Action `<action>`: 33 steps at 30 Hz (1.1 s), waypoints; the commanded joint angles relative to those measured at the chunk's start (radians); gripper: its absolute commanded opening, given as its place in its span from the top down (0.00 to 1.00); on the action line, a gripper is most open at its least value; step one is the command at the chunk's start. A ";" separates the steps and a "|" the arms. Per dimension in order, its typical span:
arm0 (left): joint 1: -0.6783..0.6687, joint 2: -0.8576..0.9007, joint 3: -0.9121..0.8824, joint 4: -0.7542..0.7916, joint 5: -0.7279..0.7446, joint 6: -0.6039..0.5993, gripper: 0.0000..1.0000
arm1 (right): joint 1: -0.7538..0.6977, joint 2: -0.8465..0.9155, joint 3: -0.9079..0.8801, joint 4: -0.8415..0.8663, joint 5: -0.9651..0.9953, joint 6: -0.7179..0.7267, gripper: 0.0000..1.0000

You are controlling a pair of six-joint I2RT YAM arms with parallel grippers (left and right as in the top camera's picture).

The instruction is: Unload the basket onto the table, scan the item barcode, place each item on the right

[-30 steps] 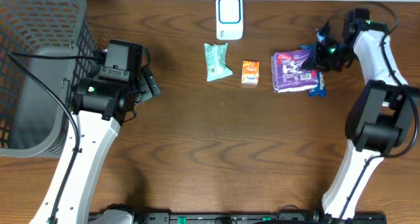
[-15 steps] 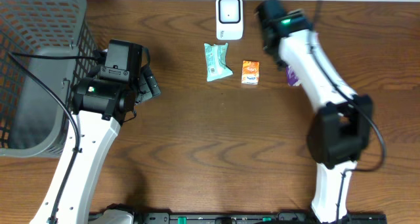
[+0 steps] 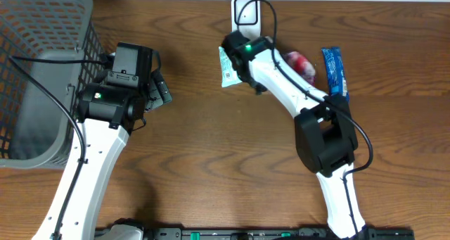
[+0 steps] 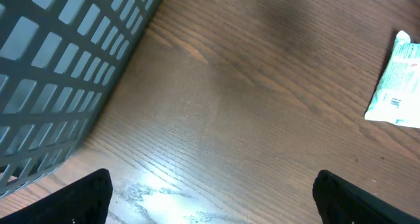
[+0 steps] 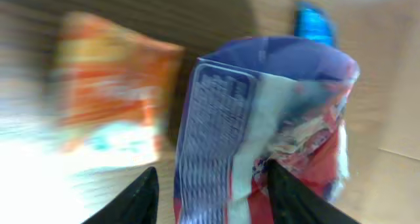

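Packet [image 5: 262, 119], purple, sits between the right gripper's [image 5: 211, 177] fingers, right of the scanner [image 3: 246, 15]; blur hides whether they clamp it. At the left, the basket [image 3: 70, 15] is empty, and the left gripper [image 4: 211, 178] hangs spread wide beside it.

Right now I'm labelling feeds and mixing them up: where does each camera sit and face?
Overhead: above the table, looking straight down; left arm, right arm show.
Left wrist: on the left gripper, facing table and basket; fingertips show.
Right wrist: on the right gripper, facing a purple packet; fingertips show.
Shared: overhead and left wrist both see the teal packet.
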 commanded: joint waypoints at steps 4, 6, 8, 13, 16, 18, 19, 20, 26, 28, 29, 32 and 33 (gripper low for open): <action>0.003 0.002 0.002 -0.003 0.006 -0.008 0.02 | -0.072 -0.025 0.253 -0.164 -0.269 0.006 0.40; 0.003 0.002 0.002 -0.003 0.005 -0.008 0.02 | -0.123 -0.025 0.370 -0.245 -0.337 -0.034 0.38; 0.003 0.002 0.002 -0.003 0.005 -0.008 0.02 | -0.182 -0.025 0.452 -0.296 -0.411 -0.073 0.34; 0.003 0.002 0.002 -0.003 0.005 -0.008 0.02 | -0.377 -0.024 0.491 -0.332 -0.694 -0.192 0.30; 0.003 0.002 0.002 -0.003 0.006 -0.008 0.02 | -0.464 -0.024 0.442 -0.326 -0.880 -0.282 0.31; 0.003 0.002 0.002 -0.003 0.005 -0.008 0.02 | -0.518 -0.024 0.389 -0.308 -1.008 -0.344 0.32; 0.003 0.002 0.002 -0.003 0.005 -0.008 0.02 | -0.539 -0.024 0.362 -0.295 -1.059 -0.365 0.32; 0.003 0.002 0.002 -0.003 0.006 -0.008 0.02 | -0.562 -0.024 0.327 -0.277 -1.112 -0.380 0.33; 0.003 0.002 0.002 -0.003 0.005 -0.008 0.02 | -0.636 -0.024 0.104 -0.089 -1.274 -0.385 0.36; 0.003 0.002 0.002 -0.003 0.005 -0.008 0.02 | -0.643 -0.024 0.027 -0.020 -1.319 -0.385 0.36; 0.003 0.002 0.002 -0.003 0.005 -0.008 0.02 | -0.644 -0.024 -0.008 0.010 -1.337 -0.385 0.36; 0.003 0.002 0.002 -0.003 0.005 -0.008 0.02 | -0.640 -0.024 -0.110 0.104 -1.378 -0.385 0.36; 0.003 0.002 0.002 -0.003 0.005 -0.008 0.02 | -0.639 -0.024 -0.143 0.132 -1.378 -0.377 0.36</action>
